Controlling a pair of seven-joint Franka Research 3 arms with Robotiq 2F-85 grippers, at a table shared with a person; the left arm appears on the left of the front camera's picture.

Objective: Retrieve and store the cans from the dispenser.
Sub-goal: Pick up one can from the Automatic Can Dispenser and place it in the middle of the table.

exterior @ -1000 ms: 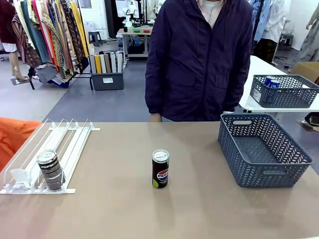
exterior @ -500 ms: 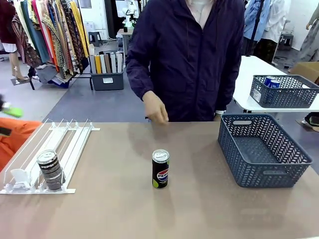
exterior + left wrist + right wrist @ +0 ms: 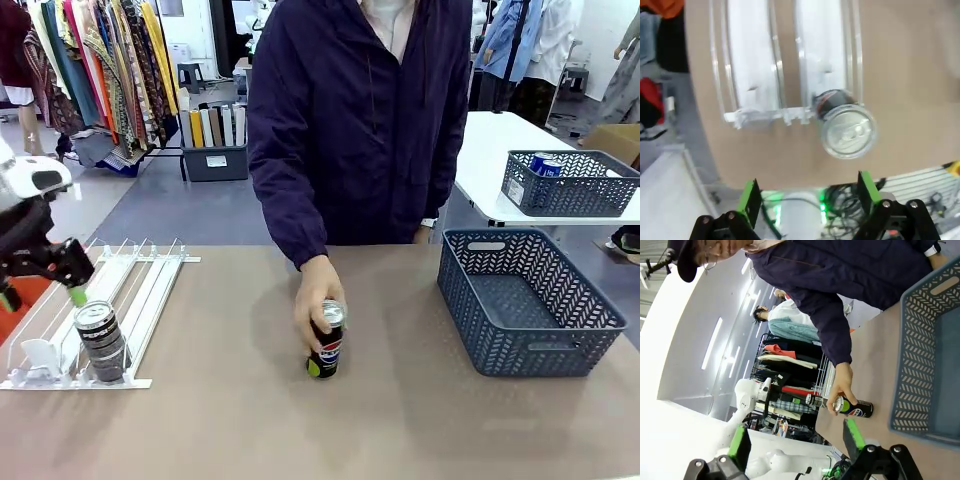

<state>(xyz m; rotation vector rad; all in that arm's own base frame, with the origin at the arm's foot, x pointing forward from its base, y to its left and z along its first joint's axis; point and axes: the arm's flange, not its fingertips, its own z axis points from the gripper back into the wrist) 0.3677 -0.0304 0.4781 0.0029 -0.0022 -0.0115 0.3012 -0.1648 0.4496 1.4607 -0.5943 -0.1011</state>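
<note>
front: person's hand (image 3: 318, 300) gripping the black "PEPSI" can (image 3: 325, 352) mid-frame on the bench (image 3: 220, 430), second can (image 3: 100, 340) low in the dispenser (image 3: 150, 290) at left, grey basket (image 3: 470, 300) right | left wrist: left gripper (image 3: 807, 192) jaws spread wide, nothing between them, second can's silver top just above | right wrist: right gripper (image 3: 796, 440) jaws spread too, nothing held

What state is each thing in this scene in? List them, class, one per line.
Dispenser can: standing at the lane's low end.
Black can: upright, person's hand gripping its top.
Basket: upright, empty.
Left gripper: open, over the dispenser.
Right gripper: open, holding nothing.
</note>
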